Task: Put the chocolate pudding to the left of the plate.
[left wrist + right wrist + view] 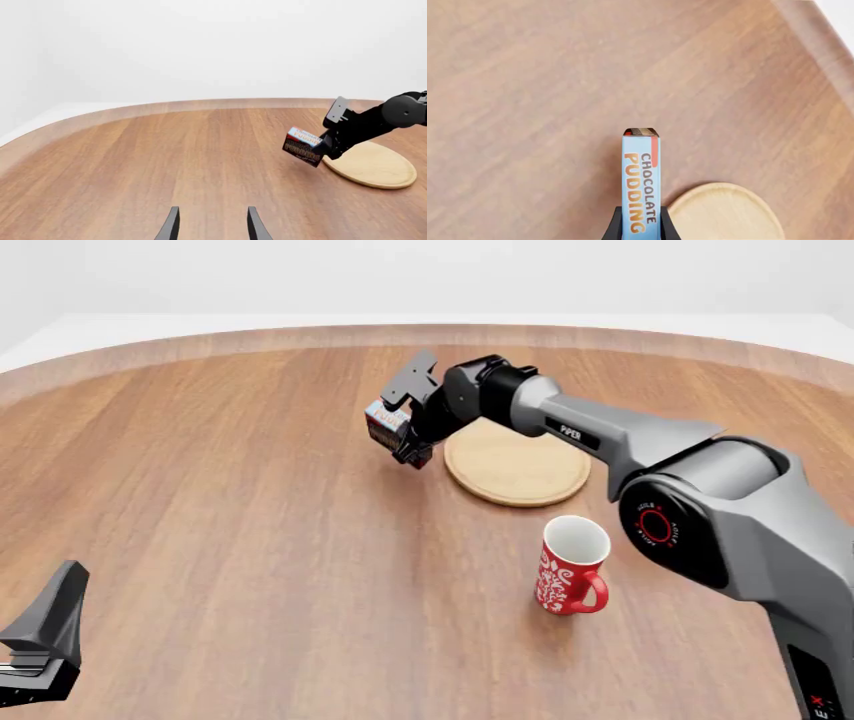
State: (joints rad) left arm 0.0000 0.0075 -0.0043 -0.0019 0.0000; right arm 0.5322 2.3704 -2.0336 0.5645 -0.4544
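Left wrist view: the left pincer (212,223) is sitting at the bottom centre of the frame with its two dark fingers spread apart, nothing between them. Over at the right, the right pincer (325,145) is clamping the chocolate pudding (303,145), tilted, just off the left rim of the plate (377,167). The lettering's too small to read here.

Front view: this is the only one showing the red mug (571,568) with white patterning, standing lower right of centre on the desk (240,490), below the plate (521,468). The right arm (601,435) is reaching in from the right, "PIPER" printed on its link, gripping the pudding (386,426) at upper centre, left of the plate.

Right wrist view: only here is the box text readable, "CHOCOLATE PUDDING" in brown and orange on the light blue face (640,185). The pincer fingers (616,227) are squeezing it from both sides at bottom centre, plate (727,212) peeking in at the lower right.
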